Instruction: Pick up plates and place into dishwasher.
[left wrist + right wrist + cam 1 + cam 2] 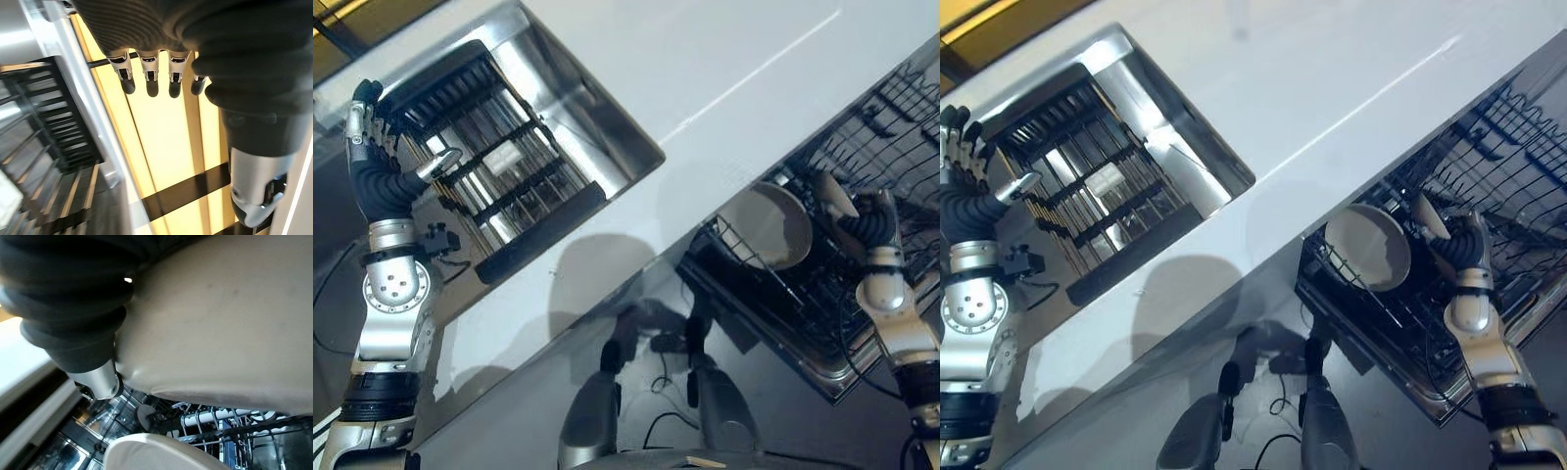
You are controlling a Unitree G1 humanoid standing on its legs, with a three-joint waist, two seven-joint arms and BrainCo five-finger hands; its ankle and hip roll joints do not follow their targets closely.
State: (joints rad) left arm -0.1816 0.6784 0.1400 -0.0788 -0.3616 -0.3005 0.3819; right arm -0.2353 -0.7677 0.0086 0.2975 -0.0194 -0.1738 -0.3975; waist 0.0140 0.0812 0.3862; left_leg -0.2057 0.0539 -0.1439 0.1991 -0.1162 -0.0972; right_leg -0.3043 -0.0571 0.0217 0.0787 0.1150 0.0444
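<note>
Left eye view: one plate (775,227) stands in the dishwasher rack (862,196). The right hand (871,220) grips a second plate (834,201) over it, not yet let go. The left hand (377,147) hangs by the sink (597,117), fingers (151,78) straight and holding nothing.

Two head views, set side by side, looking down on the long white desk (724,88), steeply tilted; sharing the steel sink with black slatted rack (499,166) on one side of that desk and the black wire dishwasher basket (1489,157) with the pale round plate (1368,245) on the other. Left wrist view from very close, facing along the left robot hand (151,73) past the black rack's edge beside the desk. Right wrist view pressed near, along the right robot hand (73,308), onto a beige plate (220,323) above the basket's wires.
</note>
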